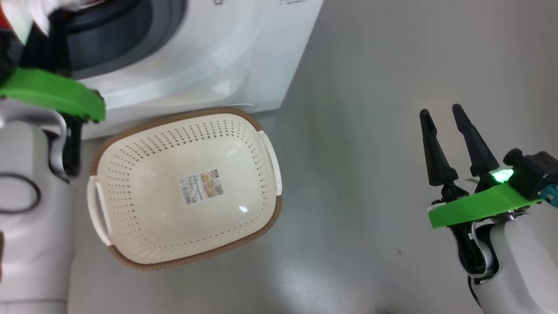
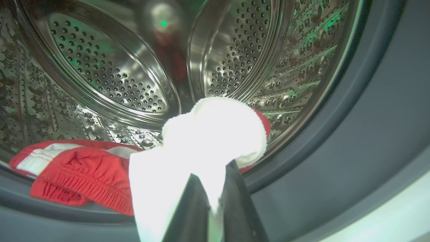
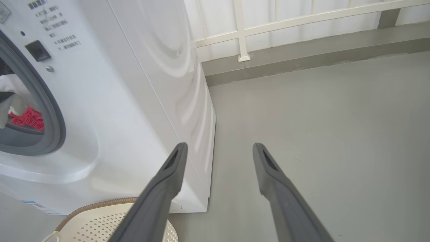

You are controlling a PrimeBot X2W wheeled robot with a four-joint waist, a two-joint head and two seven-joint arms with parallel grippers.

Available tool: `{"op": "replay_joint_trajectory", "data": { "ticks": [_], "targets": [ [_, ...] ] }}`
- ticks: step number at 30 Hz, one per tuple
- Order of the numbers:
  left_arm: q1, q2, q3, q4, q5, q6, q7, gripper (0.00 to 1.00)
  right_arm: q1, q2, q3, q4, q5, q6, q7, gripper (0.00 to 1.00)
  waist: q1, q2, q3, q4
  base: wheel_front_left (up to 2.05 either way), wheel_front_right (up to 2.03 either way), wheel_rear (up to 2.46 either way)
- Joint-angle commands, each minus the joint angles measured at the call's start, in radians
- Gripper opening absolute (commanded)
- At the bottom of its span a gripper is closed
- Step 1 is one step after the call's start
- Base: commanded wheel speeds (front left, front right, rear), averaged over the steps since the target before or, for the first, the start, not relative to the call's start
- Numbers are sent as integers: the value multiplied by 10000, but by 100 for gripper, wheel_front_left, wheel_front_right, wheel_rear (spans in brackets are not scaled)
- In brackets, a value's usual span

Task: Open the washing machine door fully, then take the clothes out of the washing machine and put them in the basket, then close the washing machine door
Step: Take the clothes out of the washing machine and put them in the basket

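Step in hand: by my reading, lifting the first piece of the clothes out of the washing machine (image 1: 209, 56); none lies in the basket yet
Left gripper (image 2: 213, 174): inside the drum mouth; jaws nearly together, clenched on a bunched fold of white fabric that fills the narrow gap between the two fingers
Held garment (image 2: 208, 134): white panel with a red edge, bulging above the fingertips and hanging down on their left in the left wrist view; overexposed, so its folds are hard to read
Second garment (image 2: 77, 174): red with white stripe trim, lying low at the front of the steel drum (image 2: 107, 74) against the grey gasket (image 2: 336, 134), left of the jaws in that view; whether it touches the held piece I cannot tell
Basket (image 1: 139, 209): on the floor (image 1: 370, 152) just in front of the machine's base, its bottom bare but for a paper label
Deciding relation: the basket lies outside and below the drum mouth, just beside the left forearm; its long axis runs roughly along the machine's front, slightly skewed; the load must come back out over the gasket, then down
Nearer arm: the left, by a clear margin
Right gripper (image 1: 440, 110): released, fingers spread apart, holding nothing, hanging over bare floor well to the right of the basket
Risk: the hanging fabric may drag on the gasket lip
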Motion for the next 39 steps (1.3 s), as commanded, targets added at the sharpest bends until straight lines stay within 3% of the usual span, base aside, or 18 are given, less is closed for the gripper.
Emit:
{"op": "replay_joint_trajectory", "data": {
  "ticks": [1,10,20,34,39],
  "targets": [
    [421,280,460,-616,191,-6,-86,0,392,-148,146,-187,-34,65,-65,100,0,-1,-239,244,0,0,0],
    [2150,-653,1868,-2748,826,-252,-87,0,676,-293,83,-164,-26,65,-65,100,0,-1,-547,627,0,0,0],
    [3535,-1270,2587,-5151,1063,-383,-87,0,859,-382,94,-155,-17,65,-65,100,0,-1,-749,832,0,0,0],
    [5293,-1505,2487,-9117,902,-391,-87,0,918,-435,102,-182,3,65,-65,100,0,-1,-712,951,0,0,0],
    [5681,-1511,2507,-9927,656,-392,-87,0,880,-425,98,-192,3,65,-65,100,0,-1,-642,947,0,0,0]
  ]
}}
